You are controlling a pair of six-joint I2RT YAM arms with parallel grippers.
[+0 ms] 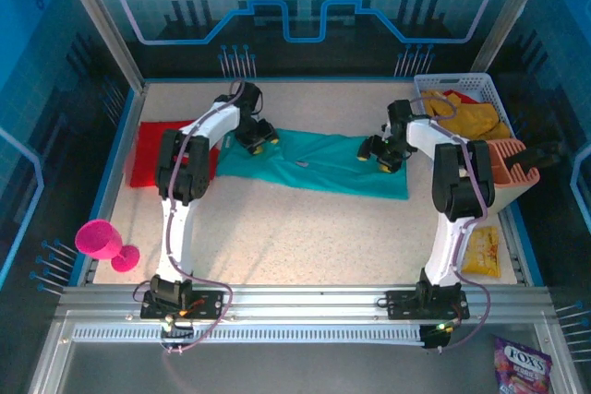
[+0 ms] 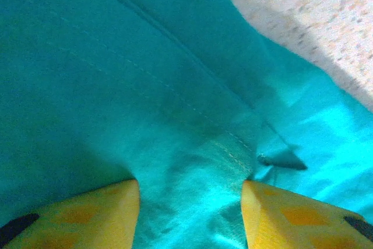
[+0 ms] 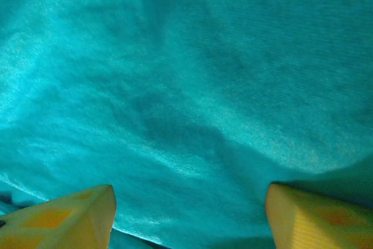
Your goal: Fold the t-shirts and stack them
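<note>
Stretching left to right across the far half of the table (image 1: 305,237), the teal t-shirt (image 1: 323,161) lies with the left gripper (image 1: 260,141) on its left end and the right gripper (image 1: 387,158) near its right end, both with jaws parted astride the cloth, seemingly not yet pinching it.

- The speckled, pale counter (image 1: 314,237) carries everything.
- A teal t-shirt (image 1: 323,161) lies spread across its middle, toward the far edge.
- A red t-shirt (image 1: 152,154) lies by the left edge.
- A pink goblet (image 1: 102,242) stands near the near-left corner.
- A white basket (image 1: 462,82) stands in the far-right corner.
- A peach rack (image 1: 508,168) stands at the right edge.
- A yellow packet (image 1: 482,251) lies toward the near-right corner.
</note>
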